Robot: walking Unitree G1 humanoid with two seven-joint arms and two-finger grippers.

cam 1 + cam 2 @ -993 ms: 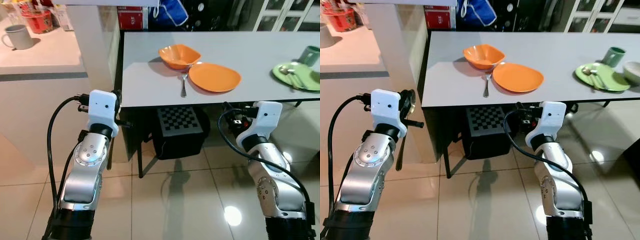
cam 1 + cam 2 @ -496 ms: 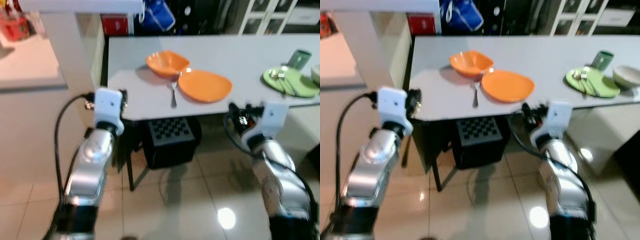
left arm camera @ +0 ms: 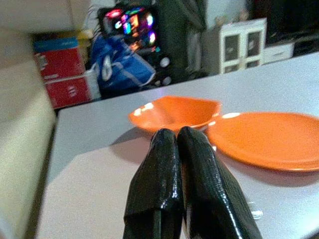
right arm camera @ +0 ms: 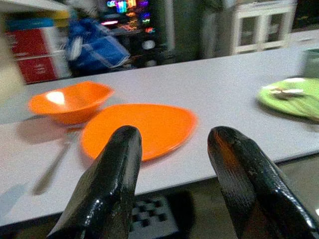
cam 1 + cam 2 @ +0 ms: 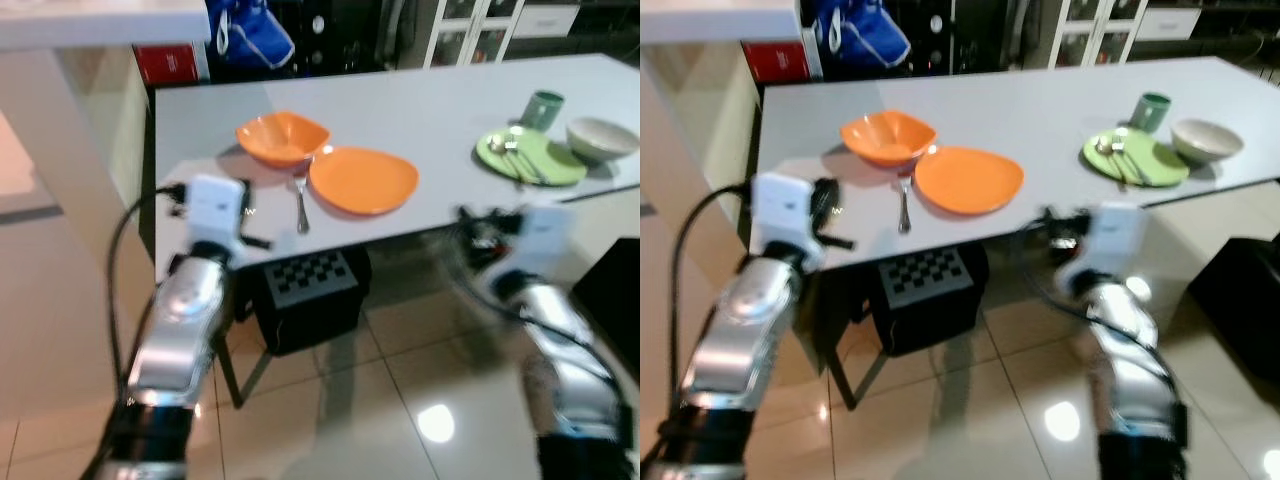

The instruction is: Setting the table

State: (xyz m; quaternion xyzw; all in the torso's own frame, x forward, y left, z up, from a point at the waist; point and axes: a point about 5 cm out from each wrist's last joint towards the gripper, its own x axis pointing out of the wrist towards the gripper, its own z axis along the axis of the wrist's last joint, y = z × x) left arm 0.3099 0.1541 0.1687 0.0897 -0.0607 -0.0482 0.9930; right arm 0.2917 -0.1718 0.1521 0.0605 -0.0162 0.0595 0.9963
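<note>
On the long grey table (image 5: 420,100) we count two plates, two bowls, one cup: an orange bowl (image 5: 283,138) touching a flat orange plate (image 5: 363,180), a metal fork (image 5: 300,203) just beside them, and well apart a round green plate (image 5: 528,158) with cutlery, a pale bowl (image 5: 601,138) and a green cup (image 5: 546,104). Our left gripper (image 3: 180,149) has its fingers pressed together at the table edge; our right gripper (image 4: 174,149) is spread. A black checkered box (image 5: 312,290) stands under the table.

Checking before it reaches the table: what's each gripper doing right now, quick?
Left gripper: closed, holding nothing.
Right gripper: open, holding nothing.
</note>
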